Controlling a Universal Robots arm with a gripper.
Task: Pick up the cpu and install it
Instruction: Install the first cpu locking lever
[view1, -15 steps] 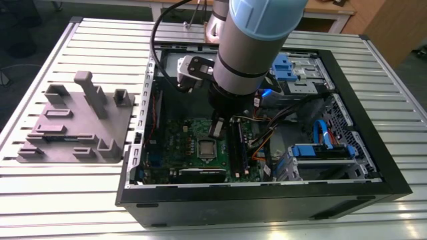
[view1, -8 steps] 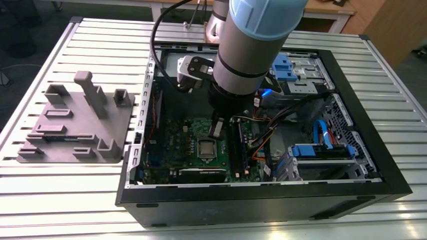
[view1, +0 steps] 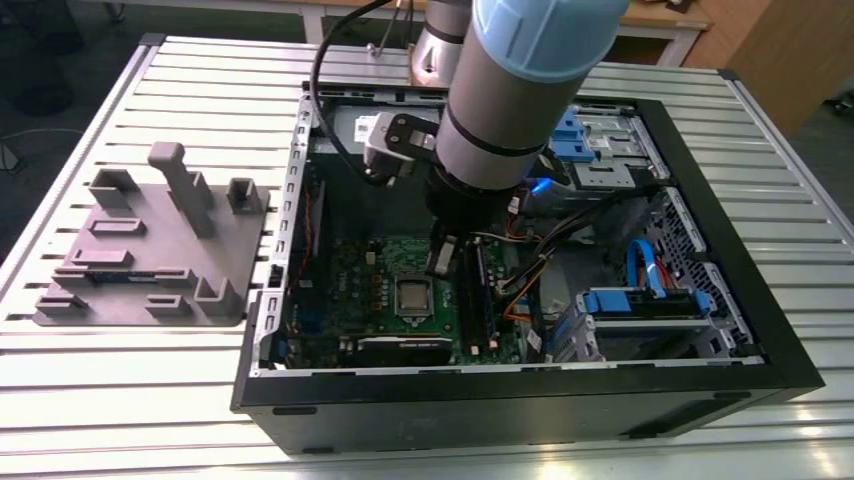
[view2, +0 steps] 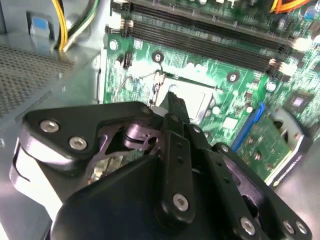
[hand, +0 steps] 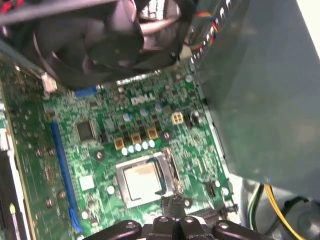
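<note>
- One arm is at work: your gripper (view1: 445, 262) reaches down into the open computer case (view1: 747, 375), hanging just above the green motherboard (view1: 350, 285).
- In the second wrist view your gripper (view2: 171, 100) has its dark fingers (view2: 176, 107) drawn narrow, the tips close together over the edge of the socket (view2: 192, 97); nothing is pinched between them.
- In the first wrist view the gripper (hand: 176, 202) tips sit just beside the edge of the socket (hand: 146, 178).
- The cpu (hand: 141, 179) lies flat inside that socket, its pale metal top facing up, framed by the silver bracket; in the exterior view the cpu (view1: 412, 296) shows as a small grey square on the board, just beside the gripper on the exterior view's left.
- Next to the socket runs a long blue slot (hand: 62, 170), and beyond the socket a round black fan (hand: 107, 37) hangs over the board.
- Memory slots (view2: 210, 35) run across the board past the socket in the second wrist view.
- Blue drive brackets (view1: 647, 300) sit in the case at the exterior view's right.
- Farthest out, the grey fixture plate (view1: 154, 255) with its upright posts rests on the slatted metal table (view1: 120, 385), just beside the case, on the exterior view's left.
</note>
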